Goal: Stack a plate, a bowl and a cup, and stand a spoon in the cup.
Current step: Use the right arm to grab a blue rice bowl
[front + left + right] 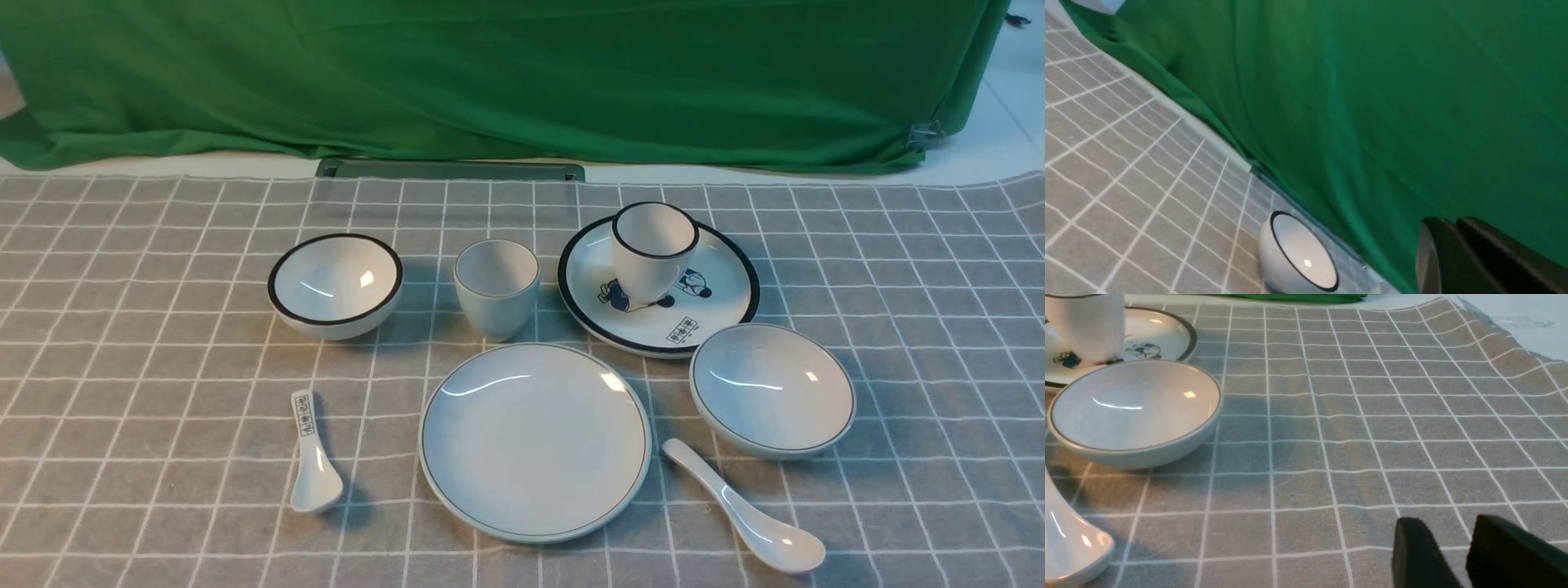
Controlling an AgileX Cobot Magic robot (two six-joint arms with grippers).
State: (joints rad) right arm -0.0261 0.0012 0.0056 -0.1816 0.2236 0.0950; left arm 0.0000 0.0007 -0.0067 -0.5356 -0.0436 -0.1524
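Plate (535,442): smooth, glossy, ceramic-looking. Bowl (772,390) and spoon (755,518) right of plate: same glossy finish. Tablecloth (188,457) beneath plate looked matt; curtain (506,77) beyond plate was cloth, softly creased.

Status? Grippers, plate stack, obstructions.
Left gripper shut, right open, both empty. Plain plate bare, nothing stacked. Plain bowl beside it, spoon between. Nothing on top of either.

Cartoon plate (588,282) blocked above by black-rimmed cup (653,265).
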